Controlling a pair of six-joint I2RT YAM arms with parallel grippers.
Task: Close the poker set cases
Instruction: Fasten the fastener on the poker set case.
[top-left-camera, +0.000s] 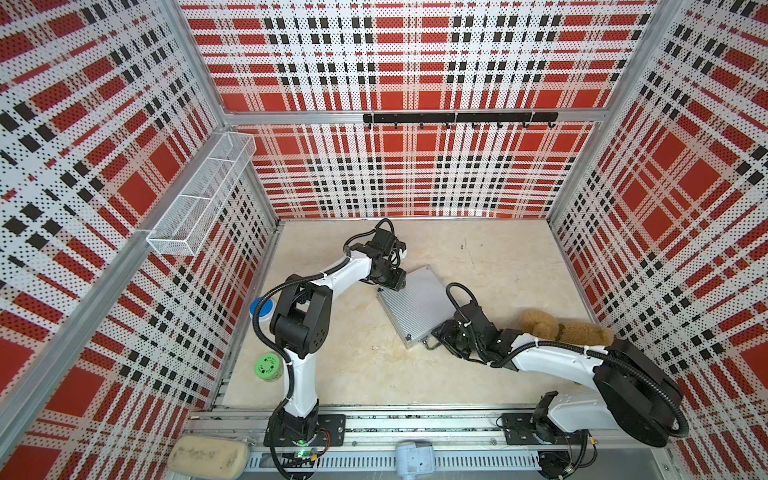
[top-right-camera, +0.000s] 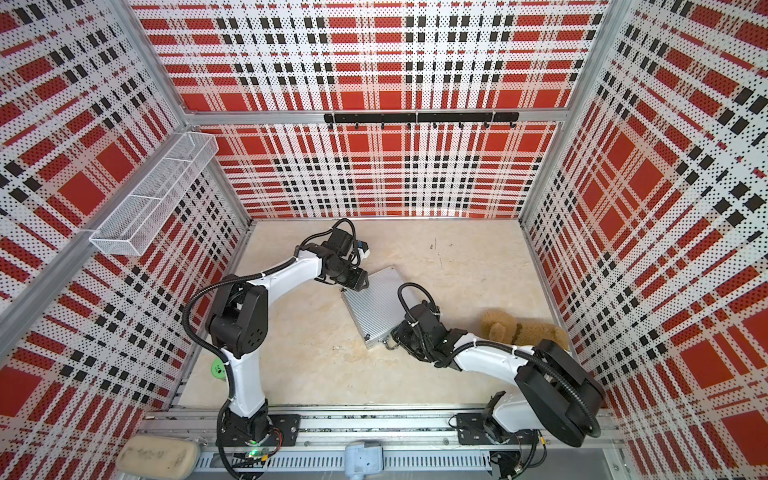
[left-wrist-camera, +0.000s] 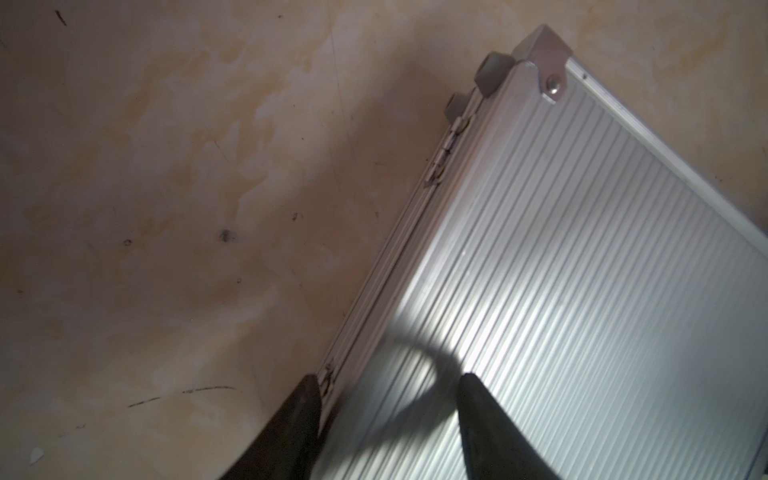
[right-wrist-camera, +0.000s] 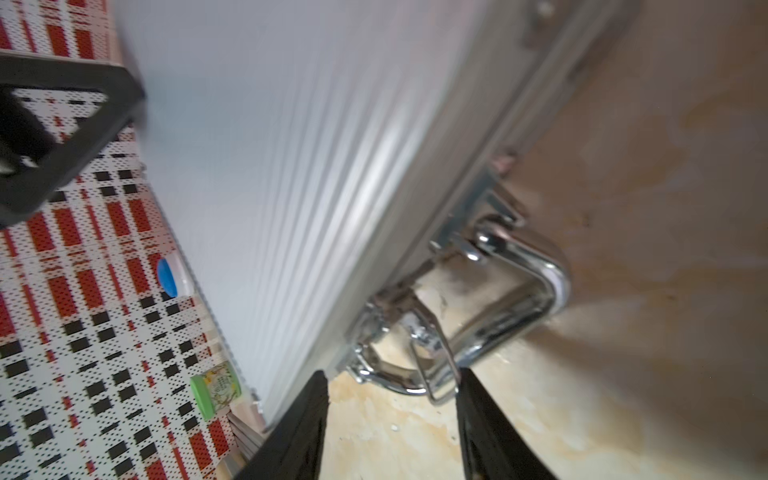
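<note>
nearest us, our right gripper (right-wrist-camera: 390, 376) has its jaws apart around the loose latch (right-wrist-camera: 434, 365), so we'd snap it flat gently, with the lid-down case (top-left-camera: 415, 303) mid table (top-left-camera: 498, 257) and our left gripper (left-wrist-camera: 390, 376), jaws parted too, steadying the hinge edge (left-wrist-camera: 444, 153) beyond.

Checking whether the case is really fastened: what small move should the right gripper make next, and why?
Probably nudge the right gripper forward to push the latch against the case. The case looks shut, but that latch beside the handle seems to stick out unfastened, just ahead of its open jaws. The left gripper sits over the hinge edge.
</note>
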